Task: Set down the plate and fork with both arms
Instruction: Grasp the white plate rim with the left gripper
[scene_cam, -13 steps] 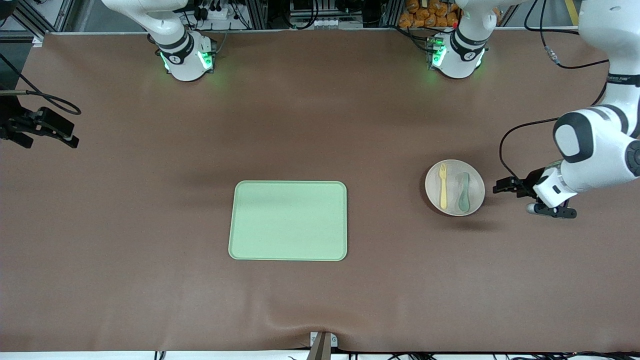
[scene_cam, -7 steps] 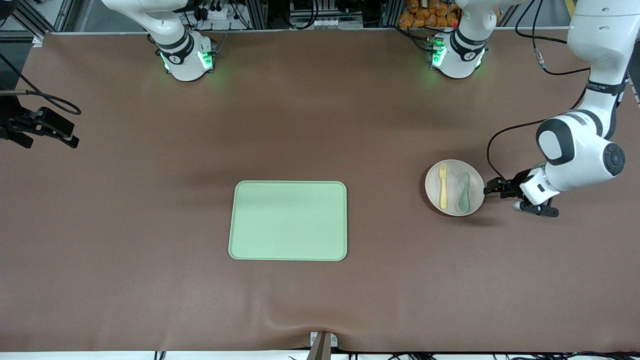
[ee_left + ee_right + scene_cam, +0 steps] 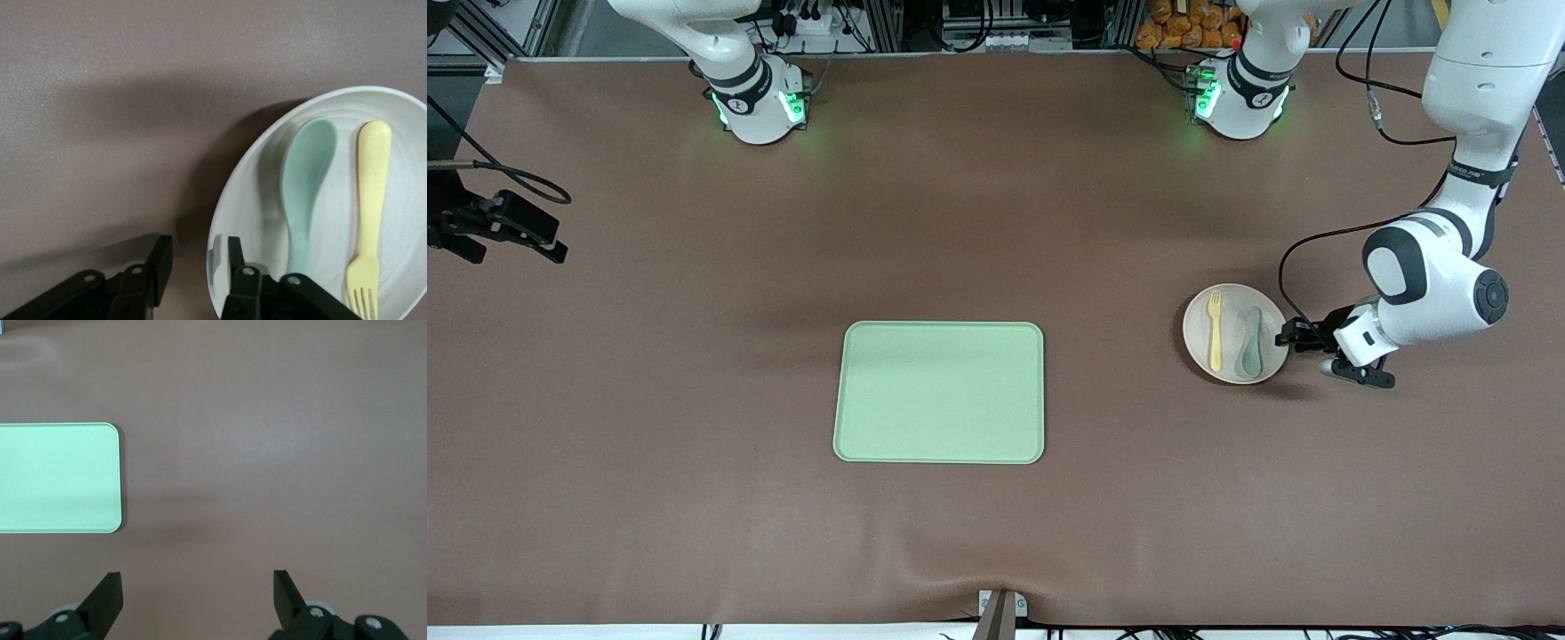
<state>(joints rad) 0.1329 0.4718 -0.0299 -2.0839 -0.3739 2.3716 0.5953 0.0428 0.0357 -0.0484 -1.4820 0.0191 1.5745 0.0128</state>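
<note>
The off-white plate point(image 3: 1234, 307) lies on the table toward the left arm's end. On it lie the pale-yellow fork point(image 3: 1215, 331) and a grey-green spoon point(image 3: 1252, 340), side by side. My left gripper point(image 3: 1286, 339) is low at the plate's edge on the left arm's side. In the left wrist view it point(image 3: 197, 259) is open and straddles the plate's rim point(image 3: 230, 200), one finger outside and one over the plate. The fork point(image 3: 371, 193) and the spoon point(image 3: 305, 180) show there too. My right gripper point(image 3: 551, 249) waits, open and empty point(image 3: 197, 587), at the right arm's end of the table.
A rectangular light-green tray point(image 3: 939, 392) lies at the table's middle, nearer the front camera than the arm bases; its corner shows in the right wrist view point(image 3: 53, 477). Brown table cover lies all around it.
My left gripper has come down at the plate's edge and now has the rim between its fingers. The right arm, plate, fork and spoon have not moved.
</note>
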